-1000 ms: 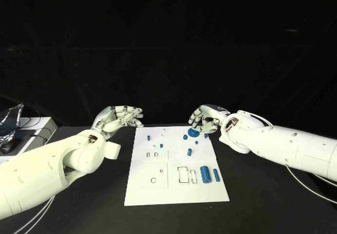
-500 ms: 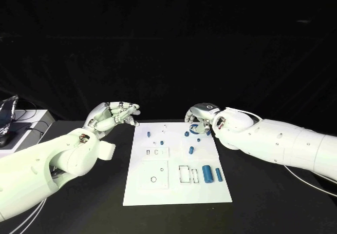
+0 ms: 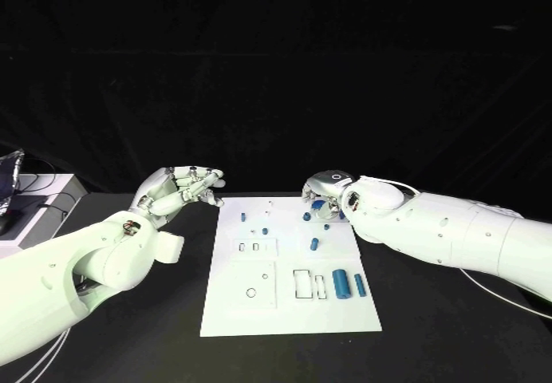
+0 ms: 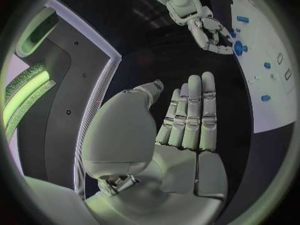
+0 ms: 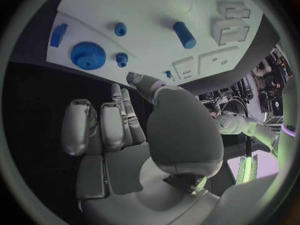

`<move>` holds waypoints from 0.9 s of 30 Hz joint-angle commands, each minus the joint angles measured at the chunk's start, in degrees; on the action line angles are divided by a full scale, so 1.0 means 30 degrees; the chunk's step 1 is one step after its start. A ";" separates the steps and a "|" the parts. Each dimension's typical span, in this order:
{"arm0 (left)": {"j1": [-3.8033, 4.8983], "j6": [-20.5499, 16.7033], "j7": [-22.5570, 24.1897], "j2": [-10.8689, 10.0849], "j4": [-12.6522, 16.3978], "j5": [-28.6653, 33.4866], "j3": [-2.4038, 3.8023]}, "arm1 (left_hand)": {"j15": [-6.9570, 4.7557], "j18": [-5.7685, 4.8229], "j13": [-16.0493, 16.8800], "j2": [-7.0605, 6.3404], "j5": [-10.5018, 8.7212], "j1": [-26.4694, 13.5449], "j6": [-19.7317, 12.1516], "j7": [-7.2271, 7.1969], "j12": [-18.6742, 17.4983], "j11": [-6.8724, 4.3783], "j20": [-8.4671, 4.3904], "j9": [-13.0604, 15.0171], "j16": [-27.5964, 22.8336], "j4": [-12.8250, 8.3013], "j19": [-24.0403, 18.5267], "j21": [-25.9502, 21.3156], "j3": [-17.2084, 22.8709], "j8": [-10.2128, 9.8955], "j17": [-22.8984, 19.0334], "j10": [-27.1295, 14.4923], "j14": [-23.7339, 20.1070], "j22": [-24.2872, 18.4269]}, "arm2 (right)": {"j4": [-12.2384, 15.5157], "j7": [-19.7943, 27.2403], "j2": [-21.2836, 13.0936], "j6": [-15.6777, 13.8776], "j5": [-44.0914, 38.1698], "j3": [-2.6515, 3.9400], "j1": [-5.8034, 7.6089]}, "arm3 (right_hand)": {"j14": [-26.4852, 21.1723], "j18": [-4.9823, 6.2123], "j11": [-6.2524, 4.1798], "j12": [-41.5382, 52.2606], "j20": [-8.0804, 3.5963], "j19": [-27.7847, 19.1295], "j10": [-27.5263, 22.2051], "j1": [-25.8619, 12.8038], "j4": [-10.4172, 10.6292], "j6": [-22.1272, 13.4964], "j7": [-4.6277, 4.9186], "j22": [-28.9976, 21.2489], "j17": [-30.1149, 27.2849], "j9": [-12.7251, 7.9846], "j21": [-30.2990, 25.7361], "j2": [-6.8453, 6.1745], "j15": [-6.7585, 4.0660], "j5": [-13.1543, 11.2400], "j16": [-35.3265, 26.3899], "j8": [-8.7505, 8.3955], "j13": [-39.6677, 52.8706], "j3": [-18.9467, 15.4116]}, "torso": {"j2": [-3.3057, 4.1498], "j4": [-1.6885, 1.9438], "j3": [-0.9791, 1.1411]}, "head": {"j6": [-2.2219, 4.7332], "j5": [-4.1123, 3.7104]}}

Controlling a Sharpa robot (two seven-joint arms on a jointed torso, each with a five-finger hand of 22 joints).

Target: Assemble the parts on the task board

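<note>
Both arms are bulky, glossy white shells with small dark screw holes — the right arm [image 3: 460, 235] carries a thin white cable looped near its wrist. The left hand [image 3: 182, 188] and right hand [image 3: 325, 194] are mostly white — segmented fingers with silver joints on smooth grey palms.

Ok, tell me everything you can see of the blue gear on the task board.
The blue gear is a round, toothed wheel with a raised hub and centre hole, plastic by the look of it. It lies flat near the far right corner of the white task board, beside a smaller blue gear. The right hand hovers just above it, partly hiding it in the head view; no contact is visible.
</note>
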 commanded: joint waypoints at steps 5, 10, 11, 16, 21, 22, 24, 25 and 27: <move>0.0007 0.0172 0.0073 -0.0012 0.0124 -0.0111 0.0053 | -0.0023 0.0159 -0.0021 0.0044 0.0069 -0.0206 -0.0079 0.0053 -0.0059 -0.0023 0.0050 0.0022 0.0139 -0.0023 -0.0181 0.0060 0.0150 -0.0126 0.0031 -0.0117 -0.0163 0.0039 | -0.0376 -0.0304 0.0212 0.0615 -0.0808 0.0006 -0.0059 | 0.0492 -0.0136 0.0062 -0.0046 0.0040 0.0040 -0.0201 0.0046 0.0072 0.0130 0.0073 -0.0055 -0.0027 0.0030 -0.0108 -0.0110 0.0154 -0.0041 0.0131 0.0037 -0.0025 -0.0087 | 0.0246 0.0134 0.0014 | -0.0043 -0.0016; 0.0007 0.0116 -0.0016 -0.0007 0.0106 -0.0114 0.0067 | -0.0017 0.0162 -0.0027 0.0066 0.0072 -0.0188 -0.0098 0.0078 -0.0057 -0.0010 0.0054 0.0024 0.0175 -0.0047 -0.0214 0.0105 0.0177 -0.0143 0.0052 -0.0154 -0.0190 0.0069 | -0.0471 -0.0187 0.0303 0.0721 -0.0776 0.0006 -0.0075 | 0.0465 -0.0116 0.0089 -0.0042 0.0065 0.0011 -0.0294 -0.0027 0.0152 0.0078 0.0103 -0.0147 -0.0067 0.0038 -0.0175 -0.0127 0.0179 -0.0130 0.0166 -0.0003 -0.0021 -0.0199 | 0.0353 0.0173 -0.0012 | -0.0072 0.0037; 0.0007 0.0108 -0.0026 -0.0002 0.0096 -0.0114 0.0069 | -0.0010 0.0164 -0.0031 0.0081 0.0074 -0.0165 -0.0109 0.0099 -0.0054 0.0002 0.0057 0.0025 0.0205 -0.0074 -0.0238 0.0143 0.0202 -0.0155 0.0068 -0.0179 -0.0208 0.0095 | -0.0467 -0.0168 0.0310 0.0784 -0.0752 0.0006 -0.0076 | 0.0450 -0.0118 0.0098 -0.0043 0.0076 0.0018 -0.0343 -0.0050 0.0184 0.0032 0.0112 -0.0135 -0.0093 0.0036 -0.0172 -0.0129 0.0189 -0.0150 0.0174 -0.0034 -0.0021 -0.0246 | 0.0379 0.0175 -0.0020 | -0.0070 0.0017; 0.0007 0.0068 -0.0057 0.0009 0.0052 -0.0114 0.0076 | -0.0010 0.0164 -0.0031 0.0081 0.0074 -0.0165 -0.0109 0.0099 -0.0054 0.0002 0.0057 0.0025 0.0205 -0.0074 -0.0238 0.0143 0.0202 -0.0155 0.0068 -0.0179 -0.0208 0.0095 | -0.0468 -0.0133 0.0323 0.1046 -0.0689 0.0006 -0.0081 | 0.0446 -0.0121 0.0103 -0.0038 0.0084 0.0027 -0.0367 -0.0069 0.0217 0.0011 0.0118 -0.0114 -0.0084 0.0037 -0.0161 -0.0116 0.0195 -0.0166 0.0199 -0.0051 -0.0018 -0.0279 | 0.0500 0.0154 -0.0037 | -0.0058 -0.0035; 0.0007 0.0054 -0.0063 0.0031 0.0027 -0.0115 0.0083 | -0.0003 0.0165 -0.0032 0.0087 0.0072 -0.0160 -0.0115 0.0115 -0.0049 0.0014 0.0060 0.0028 0.0232 -0.0089 -0.0257 0.0176 0.0215 -0.0164 0.0081 -0.0194 -0.0221 0.0116 | -0.0601 -0.0118 0.0382 0.1097 -0.0674 0.0006 -0.0106 | 0.0446 -0.0121 0.0103 -0.0038 0.0084 0.0027 -0.0367 -0.0069 0.0217 0.0011 0.0118 -0.0114 -0.0084 0.0037 -0.0161 -0.0116 0.0195 -0.0166 0.0199 -0.0051 -0.0018 -0.0279 | 0.0606 0.0108 -0.0051 | -0.0019 -0.0103; 0.0007 0.0055 -0.0064 0.0032 0.0026 -0.0115 0.0084 | -0.0003 0.0165 -0.0032 0.0087 0.0072 -0.0160 -0.0115 0.0115 -0.0049 0.0014 0.0060 0.0028 0.0232 -0.0089 -0.0257 0.0176 0.0215 -0.0164 0.0081 -0.0194 -0.0221 0.0116 | -0.0614 -0.0119 0.0391 0.1088 -0.0674 0.0006 -0.0115 | 0.0446 -0.0121 0.0103 -0.0038 0.0084 0.0027 -0.0367 -0.0069 0.0217 0.0011 0.0118 -0.0114 -0.0084 0.0037 -0.0161 -0.0116 0.0195 -0.0166 0.0199 -0.0051 -0.0018 -0.0279 | 0.0634 0.0106 -0.0055 | -0.0012 -0.0106; 0.0007 0.0057 -0.0067 0.0035 0.0022 -0.0115 0.0087 | -0.0003 0.0165 -0.0032 0.0087 0.0072 -0.0160 -0.0115 0.0115 -0.0049 0.0014 0.0060 0.0028 0.0232 -0.0089 -0.0257 0.0176 0.0215 -0.0164 0.0081 -0.0194 -0.0221 0.0116 | -0.0647 -0.0141 0.0416 0.1061 -0.0685 0.0006 -0.0142 | 0.0439 -0.0116 0.0103 -0.0029 0.0088 0.0019 -0.0367 -0.0074 0.0234 0.0006 0.0118 -0.0138 -0.0106 0.0041 -0.0179 -0.0105 0.0198 -0.0180 0.0199 -0.0056 -0.0013 -0.0297 | 0.0694 0.0127 -0.0053 | -0.0010 -0.0130; 0.0007 0.0057 -0.0070 0.0033 0.0020 -0.0115 0.0088 | -0.0003 0.0165 -0.0032 0.0087 0.0072 -0.0160 -0.0115 0.0115 -0.0049 0.0014 0.0060 0.0028 0.0232 -0.0089 -0.0257 0.0176 0.0215 -0.0164 0.0081 -0.0194 -0.0221 0.0116 | -0.0659 -0.0160 0.0421 0.1043 -0.0718 0.0006 -0.0151 | 0.0439 -0.0116 0.0103 -0.0029 0.0088 0.0019 -0.0367 -0.0074 0.0234 0.0006 0.0118 -0.0138 -0.0106 0.0041 -0.0179 -0.0105 0.0198 -0.0180 0.0199 -0.0056 -0.0013 -0.0297 | 0.0713 0.0142 -0.0053 | -0.0010 -0.0144; 0.0007 0.0064 -0.0078 0.0024 0.0015 -0.0115 0.0090 | -0.0003 0.0165 -0.0032 0.0087 0.0072 -0.0160 -0.0115 0.0115 -0.0049 0.0014 0.0060 0.0028 0.0232 -0.0089 -0.0257 0.0176 0.0215 -0.0164 0.0081 -0.0194 -0.0221 0.0116 | -0.0682 -0.0200 0.0421 0.1006 -0.0764 0.0006 -0.0164 | 0.0431 -0.0115 0.0101 -0.0021 0.0091 0.0019 -0.0362 -0.0066 0.0247 0.0012 0.0117 -0.0139 -0.0130 0.0045 -0.0182 -0.0077 0.0200 -0.0180 0.0197 -0.0055 -0.0008 -0.0298 | 0.0760 0.0176 -0.0078 | -0.0016 -0.0146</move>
